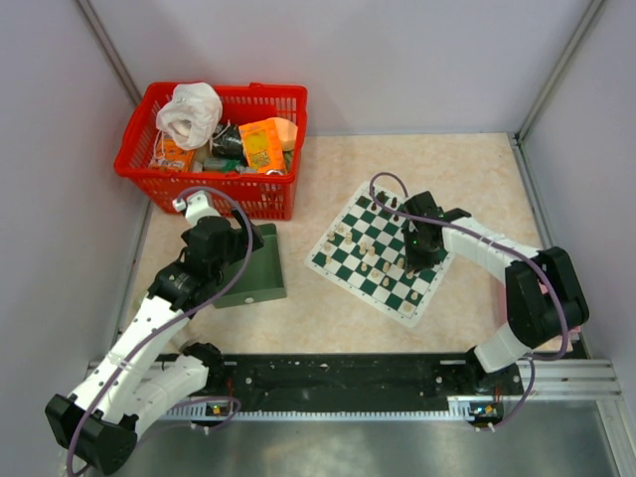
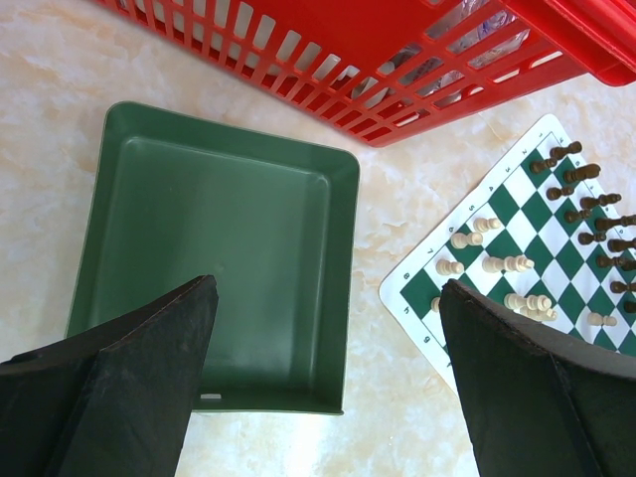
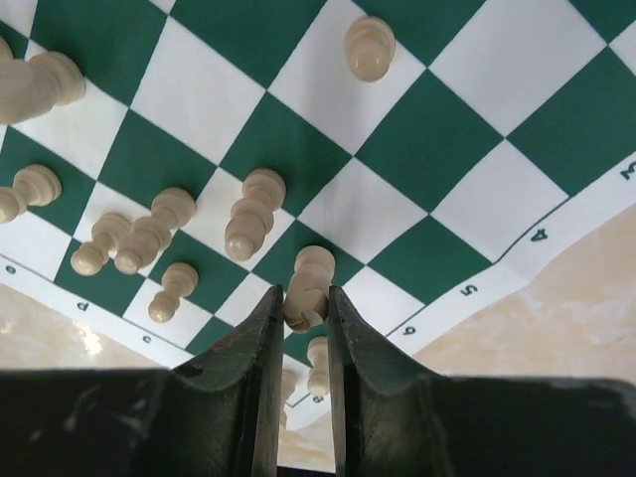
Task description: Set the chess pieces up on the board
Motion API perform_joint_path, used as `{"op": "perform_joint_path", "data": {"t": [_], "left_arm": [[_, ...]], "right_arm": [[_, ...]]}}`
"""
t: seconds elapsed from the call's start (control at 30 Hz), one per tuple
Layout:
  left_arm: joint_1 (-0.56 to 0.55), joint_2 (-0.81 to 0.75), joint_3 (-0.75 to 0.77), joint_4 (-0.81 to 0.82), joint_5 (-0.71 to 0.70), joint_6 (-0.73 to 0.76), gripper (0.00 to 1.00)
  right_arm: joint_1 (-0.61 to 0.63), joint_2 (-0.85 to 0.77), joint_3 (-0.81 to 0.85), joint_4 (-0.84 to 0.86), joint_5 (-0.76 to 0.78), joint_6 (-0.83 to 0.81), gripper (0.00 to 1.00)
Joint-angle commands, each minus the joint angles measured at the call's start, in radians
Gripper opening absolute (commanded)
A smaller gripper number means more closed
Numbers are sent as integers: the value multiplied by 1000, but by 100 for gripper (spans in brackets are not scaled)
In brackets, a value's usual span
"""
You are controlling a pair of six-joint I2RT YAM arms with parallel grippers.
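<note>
Red basket (image 1: 253, 194) holding clutter; green tray (image 2: 229, 248) near, on marbled tabletop (image 1: 467, 169).

Right gripper (image 3: 303, 295): clamped on a cream piece (image 3: 310, 270); neighbouring cream pieces (image 3: 248, 214) crowd 9 to 11 o'clock.
Board (image 3: 437, 129): bare squares from 1 to 3 o'clock.
Left gripper (image 2: 328, 286): spread wide over tray (image 2: 219, 219); red basket (image 2: 338, 35) walls off 12 o'clock.
Table (image 2: 383, 214): bare lane at 1 o'clock, between tray and mat.

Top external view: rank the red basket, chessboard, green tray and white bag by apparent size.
1. Red basket
2. Chessboard
3. Green tray, partly hidden by the left arm, so less sure
4. White bag
</note>
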Motion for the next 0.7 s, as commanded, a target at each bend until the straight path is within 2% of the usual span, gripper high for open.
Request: {"op": "perform_joint_path", "data": {"t": [0.0, 0.23, 0.67], "left_arm": [[6, -12, -2, 30, -7, -4, 99], [6, 2, 3, 43, 6, -2, 99], [7, 0, 0, 54, 32, -11, 99]], "right_arm": [[26, -103, 30, -43, -18, 5, 15], [85, -171, -16, -51, -55, 61, 15], [211, -157, -90, -31, -28, 143, 15]]}}
